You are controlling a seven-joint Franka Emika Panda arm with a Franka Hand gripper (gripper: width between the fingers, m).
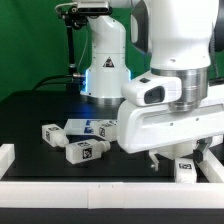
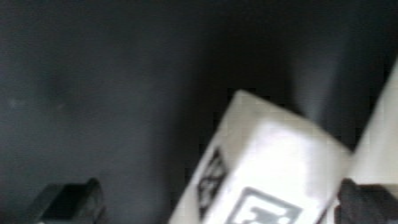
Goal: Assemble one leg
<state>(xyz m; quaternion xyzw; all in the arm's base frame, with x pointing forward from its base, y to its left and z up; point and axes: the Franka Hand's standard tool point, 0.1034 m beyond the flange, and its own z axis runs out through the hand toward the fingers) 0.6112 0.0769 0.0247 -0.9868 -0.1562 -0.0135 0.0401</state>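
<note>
A white leg (image 1: 185, 170) with a black-and-white tag lies on the black table near the front white rim. My gripper (image 1: 177, 154) hangs just above it, with one finger on each side. In the wrist view the leg (image 2: 267, 170) lies slanted between my fingertips, and my gripper (image 2: 217, 202) is open. The leg is close to one dark finger (image 2: 365, 203) and well apart from the other finger (image 2: 71, 202). Three more tagged legs lie to the exterior view's left: one (image 1: 50, 132), one (image 1: 82, 151) and one (image 1: 97, 127).
A raised white rim (image 1: 60, 185) runs along the table's front and the exterior view's left side (image 1: 5, 155). The arm's base (image 1: 103, 65) stands at the back. A black stand (image 1: 68, 40) rises at the back on the exterior view's left.
</note>
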